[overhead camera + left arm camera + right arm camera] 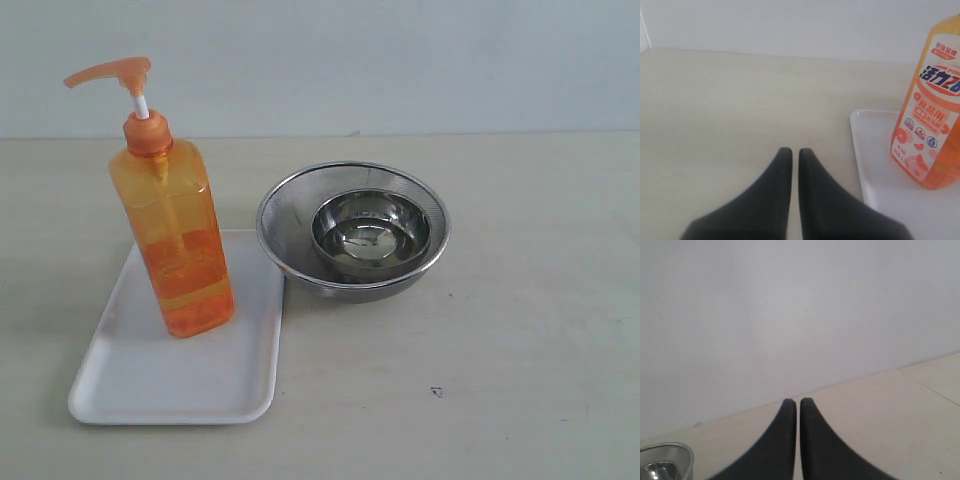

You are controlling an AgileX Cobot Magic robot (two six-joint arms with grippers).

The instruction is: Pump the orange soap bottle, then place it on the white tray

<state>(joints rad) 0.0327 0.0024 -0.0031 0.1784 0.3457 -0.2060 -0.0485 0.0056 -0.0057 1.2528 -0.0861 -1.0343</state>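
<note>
On the white tray (130, 385), the orange soap bottle (178, 245) stands upright. Left end effector (795, 151) is pressed together, empty, off the tray's side. Right end effector (798, 401) is also pressed together, empty. Risk: an off-centre pump press or sideways nudge tips the tall bottle toward the strainer bowl (352, 166).

On one pale tabletop (520, 350): one orange soap bottle (175, 240) | one white tray (150, 385) | one mesh steel strainer bowl (285, 215) | one smaller steel bowl (371, 232) | two black grippers: left gripper (795, 152), right gripper (798, 402)
</note>
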